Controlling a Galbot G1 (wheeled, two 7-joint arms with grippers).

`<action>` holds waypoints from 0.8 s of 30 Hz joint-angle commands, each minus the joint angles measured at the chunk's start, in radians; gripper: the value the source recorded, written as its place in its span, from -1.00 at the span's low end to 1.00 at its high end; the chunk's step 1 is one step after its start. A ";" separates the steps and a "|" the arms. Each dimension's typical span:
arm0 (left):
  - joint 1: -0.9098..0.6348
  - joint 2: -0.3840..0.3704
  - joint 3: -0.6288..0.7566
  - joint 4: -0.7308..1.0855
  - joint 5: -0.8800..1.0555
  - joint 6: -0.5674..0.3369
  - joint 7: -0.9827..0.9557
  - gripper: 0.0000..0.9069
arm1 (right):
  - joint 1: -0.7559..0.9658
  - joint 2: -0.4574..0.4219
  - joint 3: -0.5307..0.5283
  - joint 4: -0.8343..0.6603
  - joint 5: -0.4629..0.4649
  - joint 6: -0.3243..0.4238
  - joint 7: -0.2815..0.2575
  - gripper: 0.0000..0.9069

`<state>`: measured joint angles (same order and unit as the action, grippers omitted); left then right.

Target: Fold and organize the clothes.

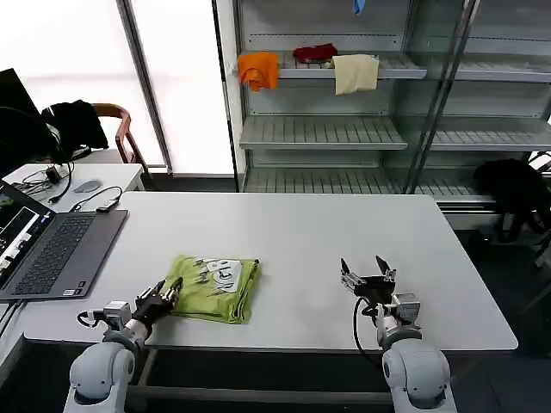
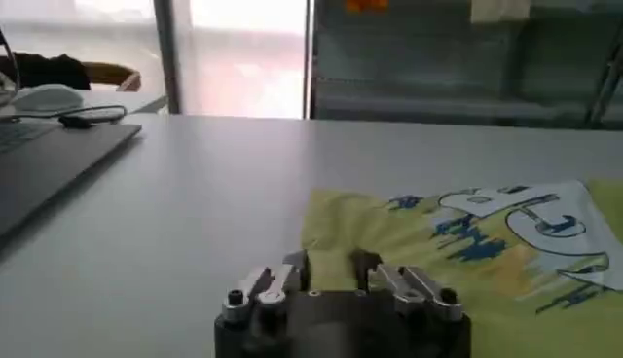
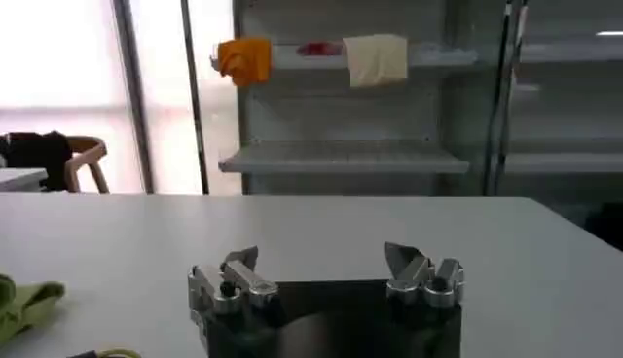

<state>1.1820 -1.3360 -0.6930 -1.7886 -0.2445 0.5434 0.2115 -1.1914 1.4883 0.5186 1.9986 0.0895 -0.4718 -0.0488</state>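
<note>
We see T-shirt (image 1: pixel 213 288) folded into compact bundle on white table (image 1: pixel 284 241), near front-left edge, white-and-blue print facing up. Our left gripper (image 1: pixel 169 293) touches bundle's left edge, fingers (image 2: pixel 292 272) narrowly parted, holding nothing. Our right gripper (image 1: pixel 367 270) sits well apart over bare tabletop, fingers (image 3: pixel 401 261) spread wide, empty. Laptop (image 1: pixel 53 251) left of shirt. Shelf (image 1: pixel 344 69) behind holds orange, red, cream cloths.
</note>
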 commanded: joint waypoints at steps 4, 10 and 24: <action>-0.003 -0.001 -0.003 -0.002 -0.081 0.000 -0.008 -0.98 | 0.000 0.002 0.000 0.002 0.000 0.001 0.005 1.00; -0.001 0.001 -0.005 0.007 -0.076 -0.045 -0.018 -1.00 | 0.001 0.002 0.000 0.002 0.000 0.001 0.009 1.00; -0.058 0.093 -0.104 0.023 0.184 -0.197 0.035 -1.00 | 0.005 -0.002 0.003 -0.004 0.005 0.005 0.014 1.00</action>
<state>1.1621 -1.3061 -0.7363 -1.7692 -0.2090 0.4229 0.2187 -1.1865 1.4865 0.5206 1.9968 0.0925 -0.4688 -0.0347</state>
